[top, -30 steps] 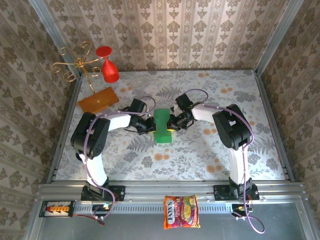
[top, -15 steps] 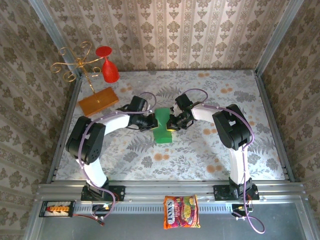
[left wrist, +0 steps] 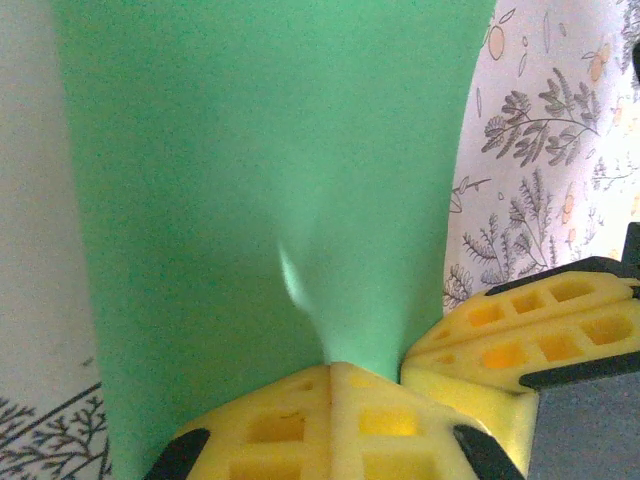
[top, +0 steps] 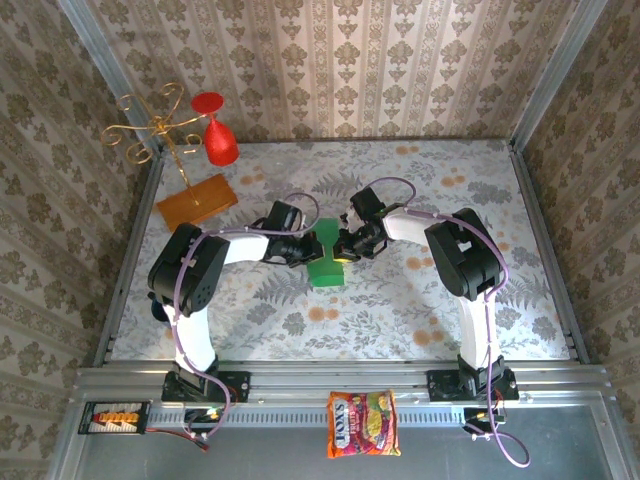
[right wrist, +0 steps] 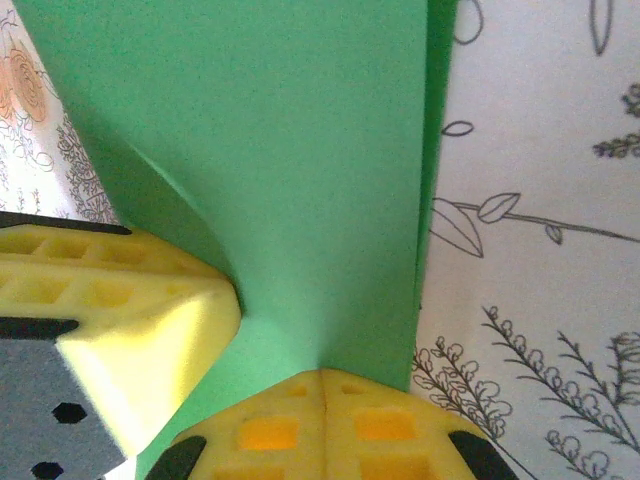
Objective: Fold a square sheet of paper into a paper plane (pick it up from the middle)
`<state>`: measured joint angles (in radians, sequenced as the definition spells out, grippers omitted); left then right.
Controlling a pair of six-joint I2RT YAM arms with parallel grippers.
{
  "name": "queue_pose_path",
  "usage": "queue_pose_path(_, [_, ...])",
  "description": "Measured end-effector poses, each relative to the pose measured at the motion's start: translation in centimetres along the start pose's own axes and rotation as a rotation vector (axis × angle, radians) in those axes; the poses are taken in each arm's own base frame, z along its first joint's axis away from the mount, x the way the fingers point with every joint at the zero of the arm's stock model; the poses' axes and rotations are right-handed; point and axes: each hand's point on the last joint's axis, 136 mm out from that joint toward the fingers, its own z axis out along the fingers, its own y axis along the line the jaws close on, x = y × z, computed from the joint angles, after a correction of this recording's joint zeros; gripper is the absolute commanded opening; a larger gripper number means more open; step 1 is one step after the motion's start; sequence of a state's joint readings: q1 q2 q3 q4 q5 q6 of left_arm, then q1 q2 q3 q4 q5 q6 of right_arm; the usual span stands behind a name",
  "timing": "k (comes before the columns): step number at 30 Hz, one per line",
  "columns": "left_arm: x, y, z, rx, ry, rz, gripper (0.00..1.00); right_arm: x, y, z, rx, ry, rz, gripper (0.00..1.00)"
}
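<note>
The square sheet of paper [top: 324, 264] is pinched by the left gripper [left wrist: 335, 366] and right gripper [right wrist: 320, 374] — tension should be kept even, edges aligned.

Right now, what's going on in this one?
Both arms are working on one thin, bright green sheet of paper in the middle of the floral-patterned table. The left gripper and the right gripper are each shut on it from opposite sides, close together. The paper looks folded into a narrow strip, pinched in where they grip it. It is not yet a finished dart shape.
</note>
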<state>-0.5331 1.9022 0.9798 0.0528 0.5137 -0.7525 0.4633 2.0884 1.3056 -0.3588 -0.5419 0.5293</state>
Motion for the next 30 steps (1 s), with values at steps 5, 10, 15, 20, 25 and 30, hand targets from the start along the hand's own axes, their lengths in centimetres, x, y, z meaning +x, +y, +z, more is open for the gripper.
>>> queue_pose_path(5, [-0.3,0.7,-0.7,0.059,-0.047,-0.009,0.0,0.0,0.0,0.0,0.0,0.0,0.0,0.0])
queue_pose_path(10, [-1.7,3.7,-3.3,0.077,-0.133,-0.071,0.0,0.0,0.0,0.0,0.002,-0.001,0.0,0.0])
queue_pose_path(15, [-2.8,5.8,-5.3,0.027,-0.193,-0.115,0.0,0.0,-0.1,0.0,0.003,-0.001,-0.002,0.0])
queue_pose_path(20, [-2.8,3.2,-5.6,0.027,-0.201,-0.05,0.0,0.0,-0.1,0.0,0.002,-0.002,-0.003,0.0])
queue_pose_path(25, [-2.8,-1.9,-3.8,0.097,-0.178,0.06,0.0,0.0,-0.1,0.0,0.002,-0.002,-0.003,0.0])
queue_pose_path(30, [-2.0,-1.8,-1.0,0.096,-0.125,0.061,0.0,0.0,-0.1,0.0,0.002,-0.002,-0.003,0.0])
